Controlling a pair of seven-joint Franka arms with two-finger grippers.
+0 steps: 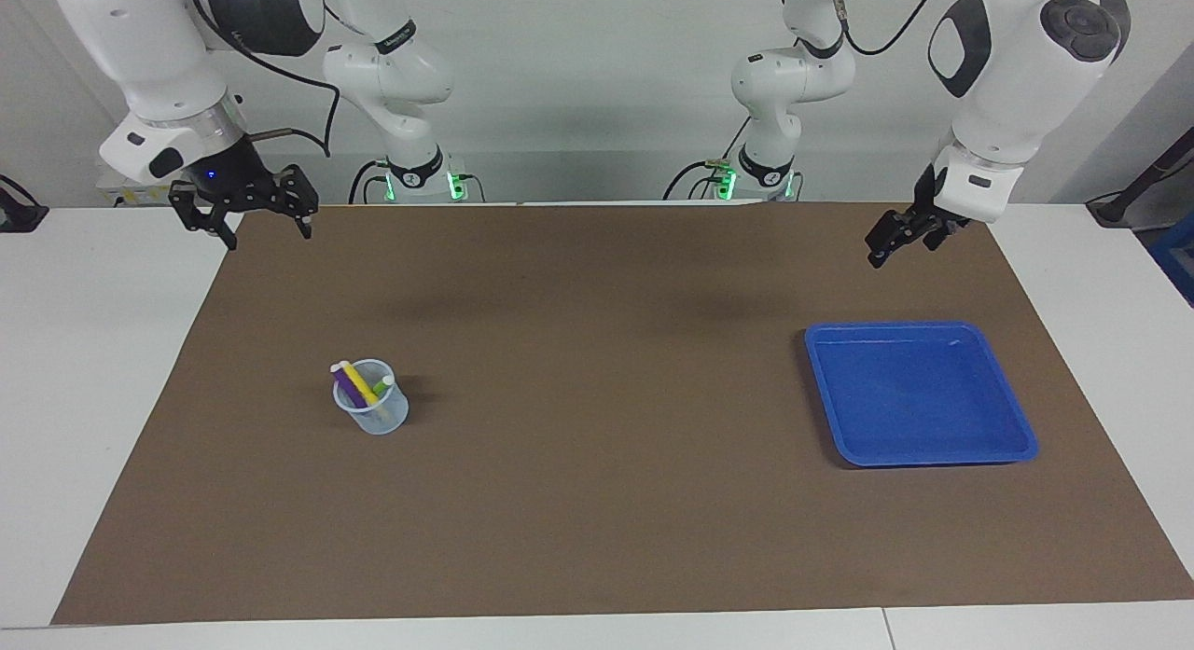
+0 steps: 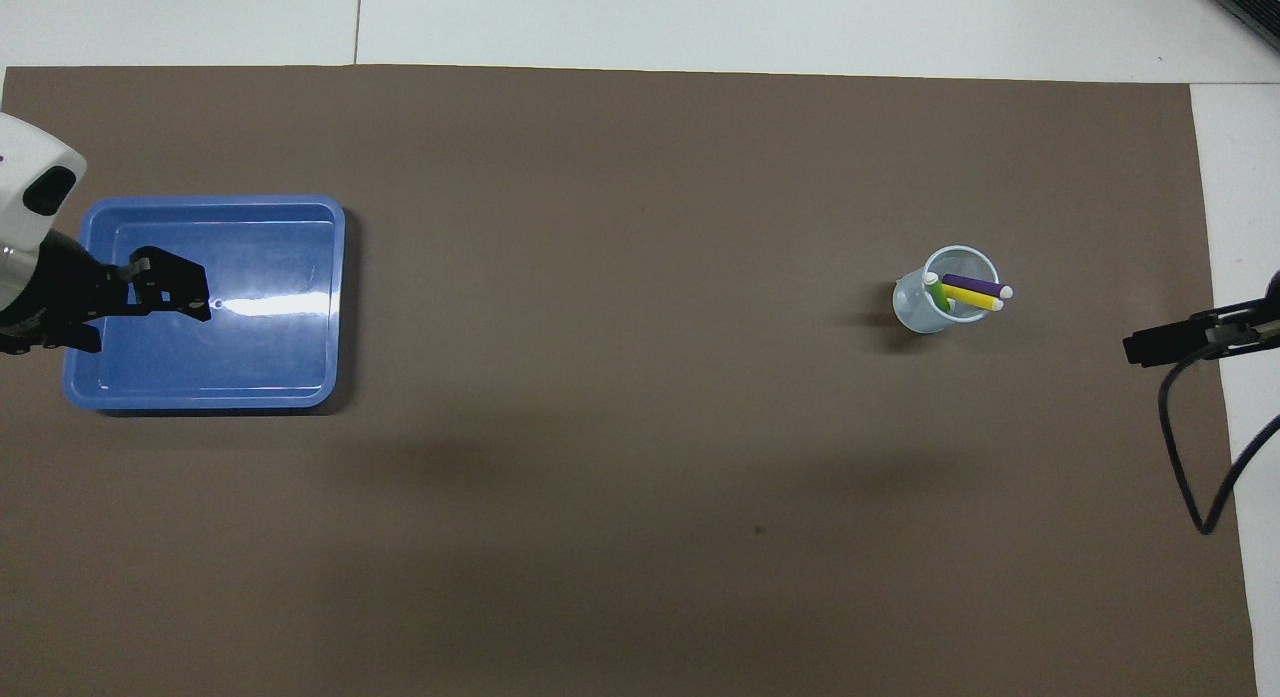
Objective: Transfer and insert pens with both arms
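Three pens stand slanted in a clear cup [image 1: 373,415] [image 2: 922,312] on the brown mat toward the right arm's end: purple pen [image 1: 349,381] [image 2: 968,281], yellow pen [image 1: 362,389] [image 2: 975,297] and green pen [image 1: 381,387] [image 2: 936,293]. My right gripper [image 1: 268,233] [image 2: 1135,347] hangs open and empty, high over the mat's edge, well clear of the cup. My left gripper [image 1: 877,254] [image 2: 150,322] is open and empty too, raised over the mat by the blue tray [image 1: 919,326] [image 2: 210,203].
The blue tray holds nothing and lies toward the left arm's end. The brown mat [image 1: 597,501] covers most of the white table. A black cable [image 2: 1185,457] dangles from the right arm over the mat's edge.
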